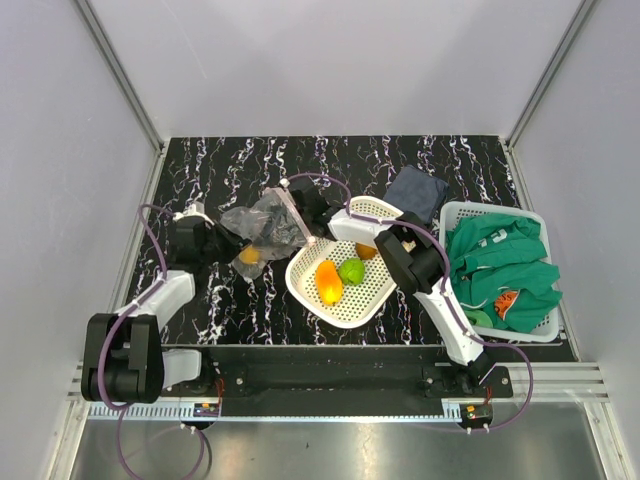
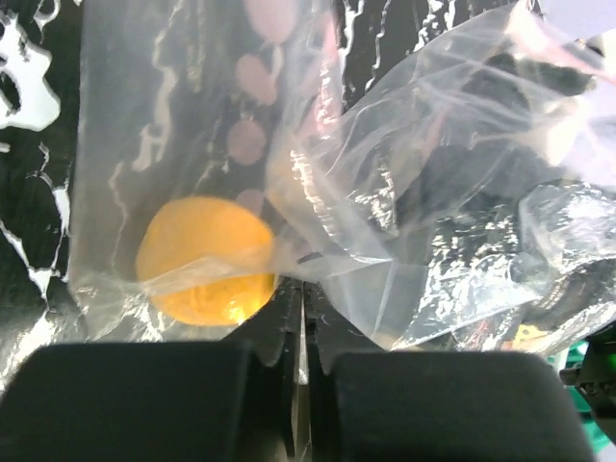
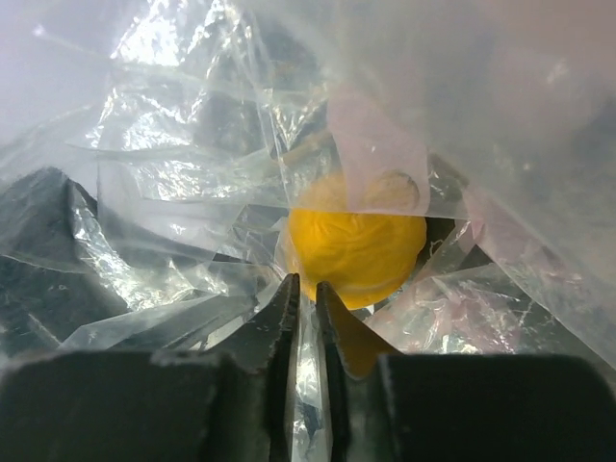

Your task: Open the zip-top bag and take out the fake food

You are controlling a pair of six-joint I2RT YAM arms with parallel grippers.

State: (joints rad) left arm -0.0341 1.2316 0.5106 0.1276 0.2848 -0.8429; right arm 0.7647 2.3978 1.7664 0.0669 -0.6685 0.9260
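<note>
The clear zip-top bag (image 1: 262,226) hangs crumpled between both grippers over the dark table, left of the round basket. One orange fruit (image 1: 250,256) sits in its lower end; it also shows in the left wrist view (image 2: 205,261) and in the right wrist view (image 3: 358,242). My left gripper (image 1: 226,240) is shut on the bag's plastic (image 2: 385,192). My right gripper (image 1: 303,213) is nearly shut inside the bag, past the pinkish strip. An orange-yellow fruit (image 1: 327,281), a green fruit (image 1: 351,270) and an orange one (image 1: 366,251) lie in the round white basket (image 1: 300,281).
A rectangular white mesh basket (image 1: 455,212) holding green clothing (image 1: 505,262) stands at the right. A dark blue folded cloth (image 1: 416,190) lies behind the round basket. Grey walls enclose the table on three sides.
</note>
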